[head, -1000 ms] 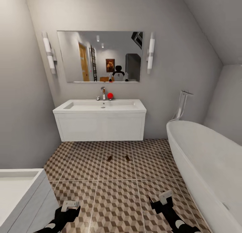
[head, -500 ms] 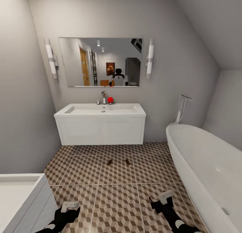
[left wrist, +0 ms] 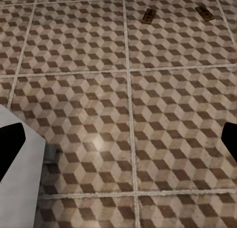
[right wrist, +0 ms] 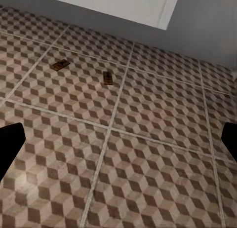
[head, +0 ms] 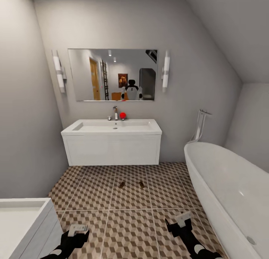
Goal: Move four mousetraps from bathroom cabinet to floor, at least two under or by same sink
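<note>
Rising in place, the camera now shows the sink (head: 112, 127) lower in view. Two mousetraps (head: 121, 184) (head: 141, 184) lie on the bathroom floor (head: 130, 229) just in front of it; two presumably remain. Left tool (head: 77, 229) and right tool (head: 179, 221) hang spread apart, holding nothing.

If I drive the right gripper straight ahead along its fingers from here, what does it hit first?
Most likely bare bathroom floor. The right gripper is open and empty, angled down at the tiles, and nothing lies between. The two mousetraps lie farther on and off to the side, in front of the sink; depth is uncertain.
</note>
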Controlling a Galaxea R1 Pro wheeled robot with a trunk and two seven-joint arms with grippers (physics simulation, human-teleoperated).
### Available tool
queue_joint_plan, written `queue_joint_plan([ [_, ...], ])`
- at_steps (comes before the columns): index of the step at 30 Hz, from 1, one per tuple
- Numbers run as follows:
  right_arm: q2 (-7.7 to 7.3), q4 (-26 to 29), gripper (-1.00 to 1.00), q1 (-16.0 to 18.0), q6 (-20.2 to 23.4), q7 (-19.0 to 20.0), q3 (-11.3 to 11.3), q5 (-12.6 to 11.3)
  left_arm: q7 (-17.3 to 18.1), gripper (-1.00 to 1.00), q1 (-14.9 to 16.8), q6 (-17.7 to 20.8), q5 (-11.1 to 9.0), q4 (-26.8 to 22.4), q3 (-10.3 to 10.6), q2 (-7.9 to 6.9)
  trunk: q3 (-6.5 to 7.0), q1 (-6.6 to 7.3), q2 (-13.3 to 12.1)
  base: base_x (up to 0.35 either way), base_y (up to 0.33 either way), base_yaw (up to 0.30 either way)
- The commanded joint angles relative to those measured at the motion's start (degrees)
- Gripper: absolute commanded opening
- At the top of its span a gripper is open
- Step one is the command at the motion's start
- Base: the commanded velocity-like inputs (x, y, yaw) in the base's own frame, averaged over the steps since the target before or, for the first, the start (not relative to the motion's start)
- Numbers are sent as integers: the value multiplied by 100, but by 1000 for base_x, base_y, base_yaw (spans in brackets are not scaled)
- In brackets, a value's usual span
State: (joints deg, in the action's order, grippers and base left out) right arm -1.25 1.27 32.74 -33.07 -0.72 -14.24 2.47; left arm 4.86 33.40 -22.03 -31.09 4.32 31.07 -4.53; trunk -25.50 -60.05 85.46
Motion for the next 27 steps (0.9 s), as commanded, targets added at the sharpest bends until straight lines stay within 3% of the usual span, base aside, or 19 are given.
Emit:
queue_joint_plan([
  [1,0,-4,100,4,-15,-8,0,25,50,100,9,-29,-61,22,31,3,22,23,-38,0,0,0],
  [15,9,-4,100,4,-7,-8,0,22,50,100,9,-30,-57,18,31,15,403,330,-600,0,0,0],
  [27,11,-4,100,4,17,-22,0,18,40,100,9,-13,-61,17,31,34,490,330,-600,0,0,0],
])
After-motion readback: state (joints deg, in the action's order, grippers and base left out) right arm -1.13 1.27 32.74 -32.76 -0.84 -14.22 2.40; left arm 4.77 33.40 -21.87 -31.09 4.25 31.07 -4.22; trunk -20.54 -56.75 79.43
